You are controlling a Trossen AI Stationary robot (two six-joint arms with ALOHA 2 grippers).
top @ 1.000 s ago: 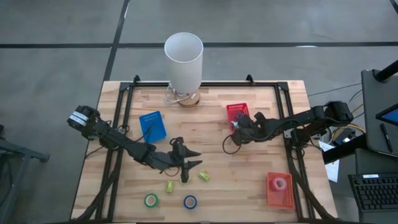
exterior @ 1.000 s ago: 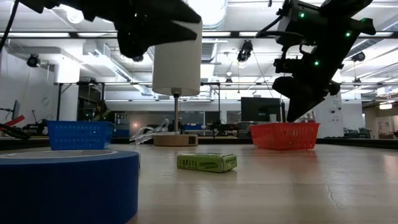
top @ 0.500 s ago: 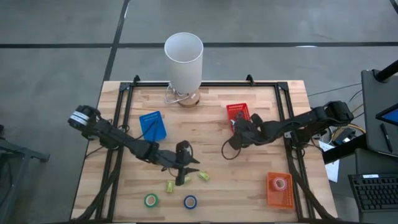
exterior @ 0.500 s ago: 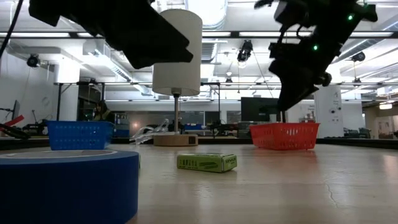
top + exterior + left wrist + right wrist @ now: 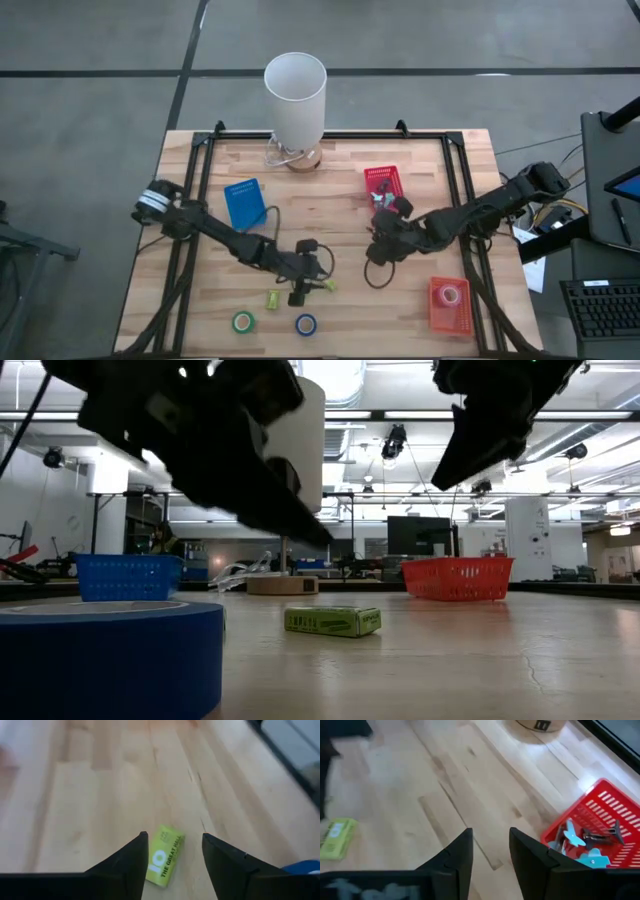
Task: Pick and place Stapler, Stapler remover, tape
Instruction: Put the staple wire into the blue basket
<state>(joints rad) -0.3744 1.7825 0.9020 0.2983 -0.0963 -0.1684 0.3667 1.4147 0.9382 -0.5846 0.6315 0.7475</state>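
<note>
My left gripper (image 5: 299, 288) (image 5: 173, 845) is open and hovers low over the near middle of the table. A small yellow-green box (image 5: 165, 855) lies flat on the wood between its fingers, untouched. My right gripper (image 5: 378, 248) (image 5: 490, 840) is open above bare wood, right of centre. The green tape (image 5: 243, 322) and the blue tape (image 5: 306, 324) (image 5: 110, 655) lie flat near the near edge. A pink tape roll (image 5: 451, 295) lies in the red basket (image 5: 462, 318) at the near right. Staple removers (image 5: 592, 840) lie in the far red basket (image 5: 381, 182). No stapler shows.
A second yellow-green box (image 5: 272, 298) lies near the left gripper. A blue basket (image 5: 245, 203) sits left of centre. A white lamp (image 5: 296, 95) stands on a round base at the far edge. Black frame rails (image 5: 190, 230) run along both table sides.
My left gripper has moved toward the near edge and a little right, coming down over the yellow-green box. My right gripper has drawn away from the far red basket toward the near edge. The tape rolls and boxes have stayed where they were.
</note>
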